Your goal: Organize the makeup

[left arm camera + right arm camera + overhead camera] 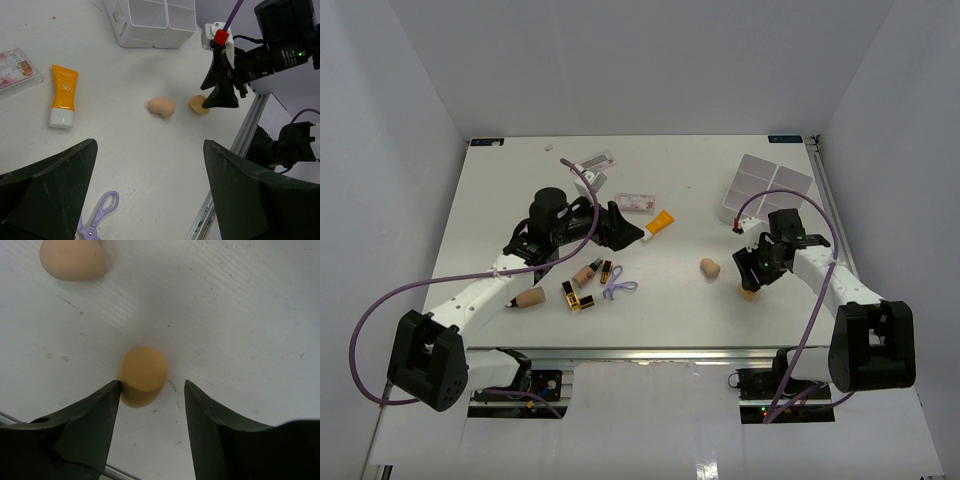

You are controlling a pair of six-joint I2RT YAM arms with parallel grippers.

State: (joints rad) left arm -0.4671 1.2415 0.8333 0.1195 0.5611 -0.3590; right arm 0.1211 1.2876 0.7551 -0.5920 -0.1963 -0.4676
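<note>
My right gripper [152, 385] is low over the table, open around a tan sponge [143, 375]. Its left finger touches the sponge, while the right finger stands apart from it. A second beige sponge [710, 268] lies just to the left, and a tan bottle [530, 298] lies beside the left arm. The orange-tipped tube [64, 95], two lipstick tubes [577, 296], the foundation bottle [586, 273] and clear packets [633, 202] lie mid-table. My left gripper [150, 150] hovers wide open and holds nothing.
The white compartment tray [767, 187] stands at the back right, behind the right gripper. Small purple scissors [618, 289] lie near the lipsticks. Another packet [595, 160] lies at the back. The table's front edge rail [240, 145] runs close to the right gripper.
</note>
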